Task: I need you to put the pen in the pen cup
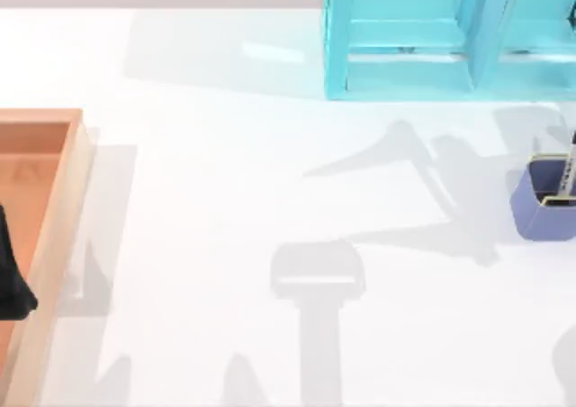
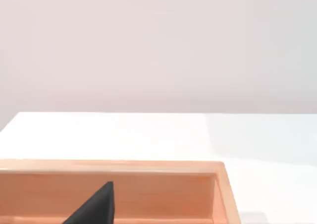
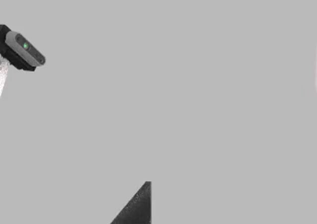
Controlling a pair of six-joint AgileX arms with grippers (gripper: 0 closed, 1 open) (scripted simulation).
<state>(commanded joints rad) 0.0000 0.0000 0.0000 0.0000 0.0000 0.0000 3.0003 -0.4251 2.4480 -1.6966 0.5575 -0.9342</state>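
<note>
Two grippers on this AgileX rig, and honestly I can't tell if either one is open or closed. The left gripper (image 1: 11, 285) is a dark shape at the far left edge of the table, hanging over the orange wooden tray (image 1: 63, 209); from its own wrist camera you get one black fingertip (image 2: 96, 206) poking in front of the tray's inner wall (image 2: 163, 194), nothing in it as far as I can see. The right gripper shows as one dark fingertip (image 3: 136, 209) against plain grey background in the right wrist view, pointed away from the table, with a small grey camera unit (image 3: 25, 49) with a green dot off in the corner.

Moving out from there: the pen (image 1: 568, 166) is standing upright inside the pen cup (image 1: 538, 211), label band showing above the gold rim. That cup sits near the table's right edge, with the turquoise shelf unit (image 1: 405, 38) well behind it at the back. The white table (image 1: 270, 173) between tray and cup has arm shadows across it.
</note>
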